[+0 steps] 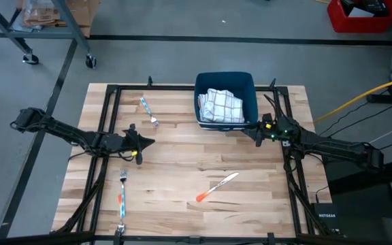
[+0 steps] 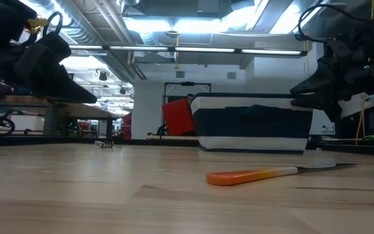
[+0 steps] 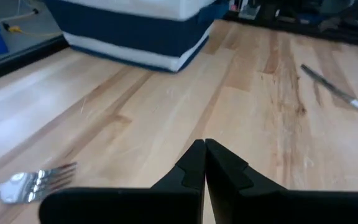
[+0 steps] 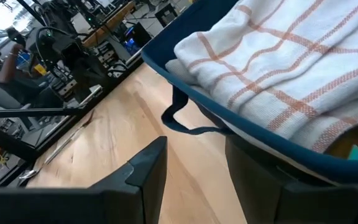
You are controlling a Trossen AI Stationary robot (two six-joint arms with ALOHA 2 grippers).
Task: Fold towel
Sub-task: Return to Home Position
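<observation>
Seen from above, the folded towels (image 1: 221,106) lie inside the blue bin (image 1: 250,87) at the far edge of the table (image 1: 182,170), toward the bin's left side. The low view hides them behind the bin wall. The right wrist view shows their orange stripes and that the top fold lies below the rim.

The right gripper (image 1: 256,131) sits just beside the bin's near right corner, its fingers spread apart (only its own wrist view makes this plain). The left gripper (image 1: 150,141) hangs over the table's left half, well apart from the bin. Its wrist view shows the two fingers pressed together.

An orange-handled knife (image 1: 216,187) lies flat in front of the bin. One fork (image 1: 148,111) lies on the left toward the far edge, and a second fork (image 1: 122,197) lies nearer the front.
</observation>
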